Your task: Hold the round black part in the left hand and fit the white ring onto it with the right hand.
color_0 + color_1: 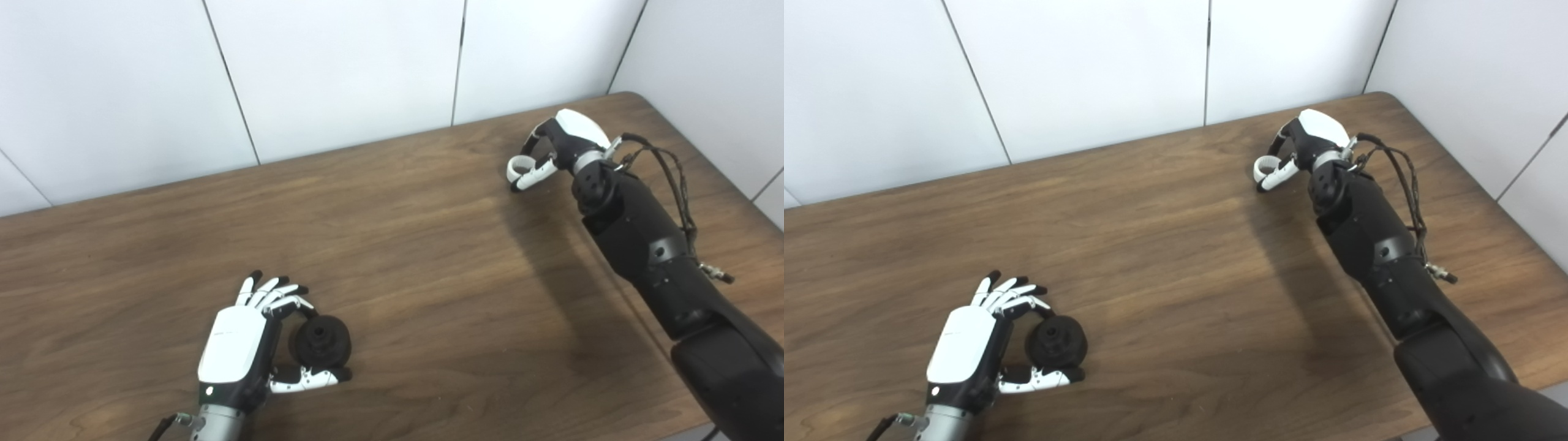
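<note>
A wooden table [398, 245] with a dark brown grain fills most of the view and is backed by white wall panels [337, 67]. The right arm [661, 263], black and bulky with a loose cable along its outer side, is stretched from the lower right corner far across the table toward the back right area. At its end the right hand [560, 147] is turned with its white back plate upward and its fingers curled down toward the tabletop. The white ring [522, 164] is seen at the tips of the thumb and fingers, pinched between them just above or on the wood; whether it is lifted clear cannot be told. The left hand [245, 349] is laid low near the front left of the table, its white back facing up, its fingers spread forward and partly curved, and its thumb stretched along the wood below the part. The round black part [320, 342] is set on the table in the hollow between those fingers and the thumb, touched by both but only loosely cupped, with its face tilted toward the camera. It is seen as a matte black disc with a raised hub and a small central hole.
</note>
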